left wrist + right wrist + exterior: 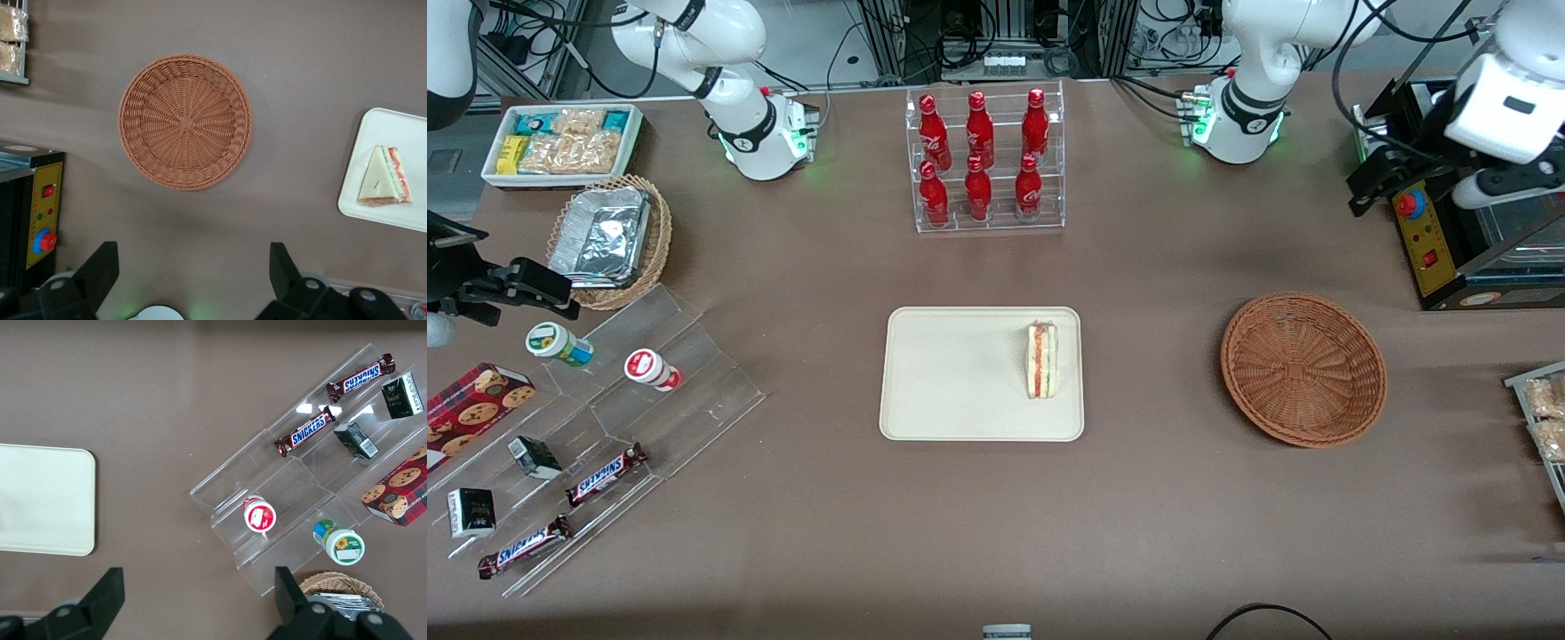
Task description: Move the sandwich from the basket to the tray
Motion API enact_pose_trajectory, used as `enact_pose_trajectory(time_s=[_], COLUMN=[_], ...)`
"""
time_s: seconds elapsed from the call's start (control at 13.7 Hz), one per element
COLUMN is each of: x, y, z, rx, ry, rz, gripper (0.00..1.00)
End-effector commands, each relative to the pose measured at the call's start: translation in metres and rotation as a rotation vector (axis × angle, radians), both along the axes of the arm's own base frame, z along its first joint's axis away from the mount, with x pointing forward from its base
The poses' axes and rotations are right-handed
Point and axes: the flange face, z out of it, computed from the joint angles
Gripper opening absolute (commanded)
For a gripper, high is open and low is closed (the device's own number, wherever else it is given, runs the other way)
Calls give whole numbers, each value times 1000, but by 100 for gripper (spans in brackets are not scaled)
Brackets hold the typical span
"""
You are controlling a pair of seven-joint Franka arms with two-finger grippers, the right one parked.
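The sandwich [1042, 360] lies on the cream tray [960, 373], near the tray's edge that faces the basket; the left wrist view shows it as a pale wedge [381, 177] with a pink and green edge, on the tray [390, 130]. The reddish-brown wicker basket [1303, 369] sits on the table with nothing in it [185, 121], toward the working arm's end from the tray. My gripper [1369, 182] hangs high above the table, farther from the front camera than the basket. It is open [193, 257], with only bare table between its fingers.
A black machine with a red button [1427, 231] stands close by my gripper. A clear rack of red bottles [983, 160] is farther back than the tray. Snack packets on a wire rack [1543, 418] lie at the working arm's table end. An acrylic stand with snacks [605, 427] lies toward the parked arm's end.
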Motion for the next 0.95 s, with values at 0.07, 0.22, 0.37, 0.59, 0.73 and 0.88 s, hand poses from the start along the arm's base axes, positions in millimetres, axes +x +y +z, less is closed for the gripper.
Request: enact_pose_trajectory(time_s=[0.07, 0.22, 0.37, 0.59, 0.73, 0.88], x=[-4, 4, 9, 23, 26, 25], y=[3, -2, 14, 11, 9, 7], z=[11, 13, 17, 14, 10, 11], rx=[-26, -24, -19, -45, -33, -34], ry=[-17, -23, -24, -12, 26, 25], rz=[-9, -4, 23, -5, -47, -54], gripper=[100, 100, 100, 100, 100, 100])
